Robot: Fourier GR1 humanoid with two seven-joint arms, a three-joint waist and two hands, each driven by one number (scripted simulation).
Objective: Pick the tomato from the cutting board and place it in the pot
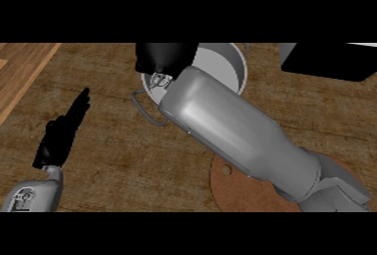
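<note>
Right hand (pixel 165 57) over the pot (pixel 225 64), forearm slanting across the cutting board (pixel 236 194), grasp unreadable from above, tomato hidden from view, left hand (pixel 63 134) straight-fingered, holding nothing, at left.

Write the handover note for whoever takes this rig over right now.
Right hand: reached across, over the left rim of the pot. Whether it holds anything cannot be seen.
Left hand: open, holding nothing, resting at the left.
Tomato: not visible. None shows on the cutting board, which the right forearm partly hides.
Done: probably the pick-up and the carry to the pot.
Left: confirm the tomato is in the pot, then pull the right arm back.
</note>
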